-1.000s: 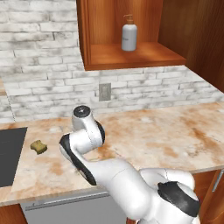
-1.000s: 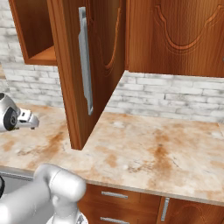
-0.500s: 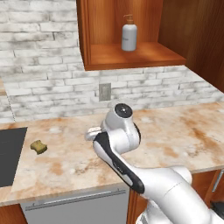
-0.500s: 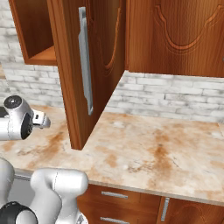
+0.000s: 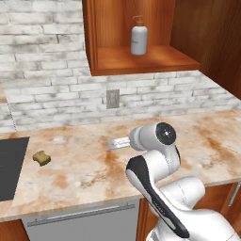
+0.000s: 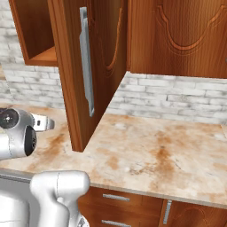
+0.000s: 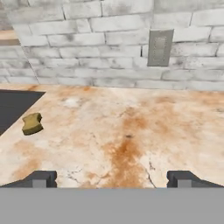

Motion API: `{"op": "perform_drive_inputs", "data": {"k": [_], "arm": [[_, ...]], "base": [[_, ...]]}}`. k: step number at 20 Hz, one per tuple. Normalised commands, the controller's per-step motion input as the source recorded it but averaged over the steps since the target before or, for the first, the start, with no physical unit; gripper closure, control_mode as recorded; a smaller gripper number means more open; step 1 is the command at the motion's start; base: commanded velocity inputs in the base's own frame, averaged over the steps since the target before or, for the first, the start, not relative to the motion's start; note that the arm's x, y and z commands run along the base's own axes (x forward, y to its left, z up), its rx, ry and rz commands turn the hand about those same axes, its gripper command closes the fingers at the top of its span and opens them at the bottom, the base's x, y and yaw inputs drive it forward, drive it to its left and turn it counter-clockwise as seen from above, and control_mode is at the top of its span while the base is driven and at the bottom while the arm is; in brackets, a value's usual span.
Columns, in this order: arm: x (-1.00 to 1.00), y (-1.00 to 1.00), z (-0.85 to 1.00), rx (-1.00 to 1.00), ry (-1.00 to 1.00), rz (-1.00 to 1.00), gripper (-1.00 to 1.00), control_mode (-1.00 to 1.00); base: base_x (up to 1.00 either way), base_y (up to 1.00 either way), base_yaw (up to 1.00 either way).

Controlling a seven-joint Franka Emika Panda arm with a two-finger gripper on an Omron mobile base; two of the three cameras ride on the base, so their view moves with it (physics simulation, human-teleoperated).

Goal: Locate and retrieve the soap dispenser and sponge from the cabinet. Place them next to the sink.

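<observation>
My arm has swung rightward from the olive sponge (image 7: 32, 123) at nine o'clock; my pincer (image 7: 111, 178) gapes empty, the grey-white soap dispenser (image 5: 139, 40) unfetched.

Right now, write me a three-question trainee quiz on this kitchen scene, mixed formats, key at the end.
1. True or false: the soap dispenser stands upright on the cabinet shelf.
2. Where is the sponge? A) on the shelf B) on the counter beside the sink C) between the claw's fingers
3. Fill in: the claw is ____, holding nothing.

Key: 1 true; 2 B; 3 open
</observation>
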Motion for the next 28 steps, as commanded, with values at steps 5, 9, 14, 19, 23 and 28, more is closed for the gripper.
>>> {"op": "perform_drive_inputs", "data": {"k": [5, 9, 14, 19, 23, 28], "arm": [[-0.28, -0.14, 0.64, -0.02, -0.13, -0.08, -1.0, -1.0], [-0.02, -0.16, 0.54, -0.11, 0.02, -0.13, -1.0, -1.0], [0.0, -0.21, 0.62, -0.1, 0.14, -0.1, -1.0, -1.0], [-0.08, -0.22, 0.53, -0.04, 0.05, -0.06, -1.0, -1.0], [-0.2, -0.11, 0.48, -0.11, -0.11, -0.02, -1.0, -1.0], [-0.12, -0.05, 0.59, -0.13, 0.0, -0.01, -1.0, -1.0]], "base": [[0.0, 0.0, 0.0], [0.0, 0.0, 0.0], [0.0, 0.0, 0.0], [0.0, 0.0, 0.0], [0.0, 0.0, 0.0], [0.0, 0.0, 0.0]]}}
